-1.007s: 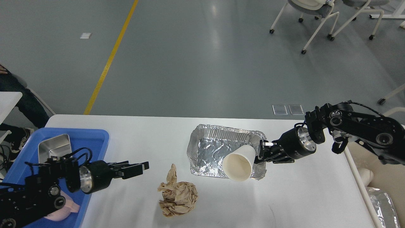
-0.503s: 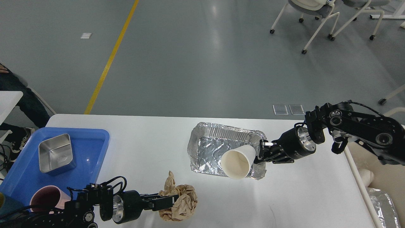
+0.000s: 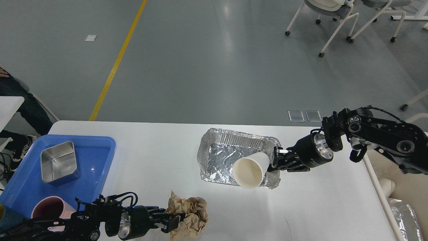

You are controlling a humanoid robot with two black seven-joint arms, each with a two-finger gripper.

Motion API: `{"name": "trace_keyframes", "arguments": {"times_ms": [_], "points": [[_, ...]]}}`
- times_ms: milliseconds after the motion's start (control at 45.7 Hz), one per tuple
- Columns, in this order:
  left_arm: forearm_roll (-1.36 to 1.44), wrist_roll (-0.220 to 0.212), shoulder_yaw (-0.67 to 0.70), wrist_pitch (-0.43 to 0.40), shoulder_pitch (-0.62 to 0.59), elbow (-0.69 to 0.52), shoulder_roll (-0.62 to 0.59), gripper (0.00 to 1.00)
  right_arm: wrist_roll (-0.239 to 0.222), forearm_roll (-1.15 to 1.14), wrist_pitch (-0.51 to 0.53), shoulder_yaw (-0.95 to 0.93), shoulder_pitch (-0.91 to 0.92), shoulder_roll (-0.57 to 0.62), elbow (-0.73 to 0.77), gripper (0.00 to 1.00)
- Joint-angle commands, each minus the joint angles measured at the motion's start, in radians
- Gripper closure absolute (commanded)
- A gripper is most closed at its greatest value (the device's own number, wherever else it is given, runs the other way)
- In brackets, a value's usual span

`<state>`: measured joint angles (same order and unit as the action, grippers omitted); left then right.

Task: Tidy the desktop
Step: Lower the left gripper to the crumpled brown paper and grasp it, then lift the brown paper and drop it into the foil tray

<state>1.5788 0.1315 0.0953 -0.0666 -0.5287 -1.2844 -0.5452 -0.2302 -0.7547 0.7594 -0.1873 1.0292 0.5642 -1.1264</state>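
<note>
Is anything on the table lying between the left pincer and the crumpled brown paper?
Nothing visible does. The left pincer is already at the crumpled brown paper on the desktop, its fingers against the wad's left side. The foil tray and the paper cup in the right pincer sit off to the right.

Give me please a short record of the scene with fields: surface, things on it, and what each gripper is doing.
surface: white desktop
left side: blue tray holding a steel container and a pink cup
centre: foil tray
front: crumpled brown paper
left gripper: at the brown paper, jaws closed on it
right gripper: holds a white paper cup tilted over the foil tray
</note>
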Motion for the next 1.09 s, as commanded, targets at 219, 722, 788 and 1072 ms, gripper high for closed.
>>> {"name": "trace_keyframes", "arguments": {"times_ms": [219,722,788,1072], "points": [[-0.042,0.046,0.02,-0.047,-0.011,0.002,-0.096,1.0,0.0,0.0,-0.003,0.0,-0.001,-0.004,0.002,1.0],[-0.062,0.114,0.299,-0.222,-0.07,-0.323,-0.522,0.99,0.0,0.0,-0.006,0.0,-0.001,-0.006,0.002,1.0],[-0.065,0.138,0.328,-0.254,-0.091,-0.326,-0.539,0.99,0.0,0.0,-0.006,0.0,-0.001,-0.006,0.0,1.0],[-0.252,0.146,0.563,-0.432,-0.378,-0.332,-0.47,0.98,0.0,0.0,-0.006,0.0,-0.001,-0.006,-0.001,1.0]]}}
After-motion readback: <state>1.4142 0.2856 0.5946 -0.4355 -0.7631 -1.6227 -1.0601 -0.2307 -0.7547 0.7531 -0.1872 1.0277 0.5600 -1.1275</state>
